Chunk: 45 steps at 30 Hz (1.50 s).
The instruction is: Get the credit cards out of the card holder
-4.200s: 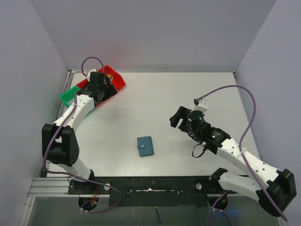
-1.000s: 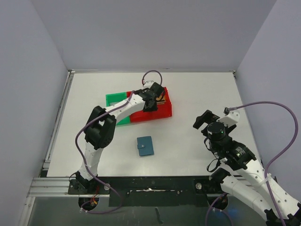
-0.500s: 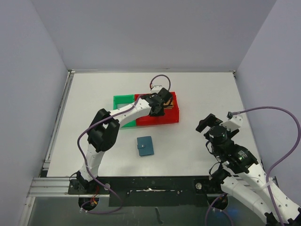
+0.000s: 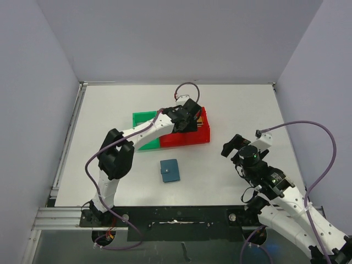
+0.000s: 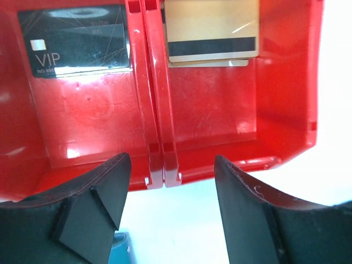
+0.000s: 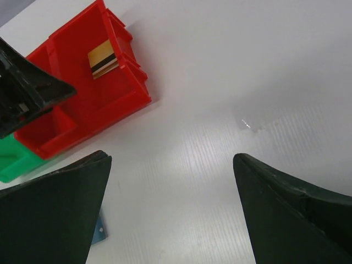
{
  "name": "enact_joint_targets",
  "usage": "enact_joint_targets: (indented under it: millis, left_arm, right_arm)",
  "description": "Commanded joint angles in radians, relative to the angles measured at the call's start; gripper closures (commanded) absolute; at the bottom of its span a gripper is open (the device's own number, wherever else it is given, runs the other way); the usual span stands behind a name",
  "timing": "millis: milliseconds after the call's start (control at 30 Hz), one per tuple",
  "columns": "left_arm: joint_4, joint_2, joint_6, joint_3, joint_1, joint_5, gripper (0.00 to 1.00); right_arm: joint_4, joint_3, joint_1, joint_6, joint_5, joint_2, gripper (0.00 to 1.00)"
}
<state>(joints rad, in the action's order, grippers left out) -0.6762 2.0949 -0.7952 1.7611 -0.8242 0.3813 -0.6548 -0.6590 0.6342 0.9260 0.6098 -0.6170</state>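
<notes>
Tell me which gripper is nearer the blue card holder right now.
Left. The left gripper hangs over the red bin just beyond the card holder; the right gripper is farther off to its right, above bare table.

The blue card holder [image 4: 170,170] lies flat on the table [image 4: 247,110] near me; I think it is folded shut. A black card [image 5: 74,41] and a gold card [image 5: 212,33] lie in separate red bins [image 5: 198,110].

Bright even light; glare on red bin [image 5: 203,110]; jaws sharp in wrist views
</notes>
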Motion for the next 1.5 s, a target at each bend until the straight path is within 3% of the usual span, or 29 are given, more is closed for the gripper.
enact_joint_targets:
  millis: [0, 100, 233, 400, 467, 633, 900, 1000, 1300, 1400, 1467]
  left_arm:
    - [0.025, -0.184, 0.035, 0.034, -0.003, 0.038, 0.38]
    - [0.048, -0.298, 0.033, -0.094, 0.001, 0.063, 0.34]
    - [0.134, -0.507, 0.012, -0.390, 0.025, 0.027, 0.31]
    - [0.236, -0.771, -0.029, -0.707, 0.082, -0.069, 0.13]
    - [0.248, -0.872, -0.046, -0.791, 0.106, -0.101, 0.07]
    - [0.266, -0.991, -0.077, -0.946, 0.138, -0.218, 0.07]
    - [0.268, -1.037, -0.128, -1.057, 0.141, -0.354, 0.19]
    - [0.318, -1.033, -0.123, -1.091, 0.140, -0.369, 0.24]
    - [0.488, -0.809, -0.193, -1.128, 0.075, -0.329, 0.45]
    - [0.544, -0.754, -0.249, -1.135, 0.017, -0.315, 0.53]
    - [0.548, -0.713, -0.272, -1.129, -0.017, -0.301, 0.59]
  right_arm:
    - [0.133, 0.027, -0.007, 0.004, -0.109, -0.034, 0.01]
    - [0.206, 0.047, -0.007, -0.008, -0.219, -0.075, 0.01]
    - [0.323, 0.074, -0.005, 0.000, -0.372, -0.162, 0.10]
    - [0.514, 0.122, 0.018, 0.089, -0.549, -0.321, 0.22]
    - [0.589, 0.130, 0.054, 0.138, -0.571, -0.402, 0.23]
    - [0.670, 0.069, 0.165, 0.195, -0.578, -0.597, 0.26]
    - [0.816, 0.021, 0.215, 0.235, -0.687, -0.845, 0.37]
    - [0.784, -0.010, 0.230, 0.236, -0.651, -0.894, 0.40]
    - [0.784, 0.046, 0.205, 0.159, -0.717, -0.941, 0.47]
    - [0.895, 0.117, 0.190, 0.163, -0.781, -0.918, 0.55]
    - [0.994, 0.156, 0.177, 0.179, -0.828, -0.911, 0.65]
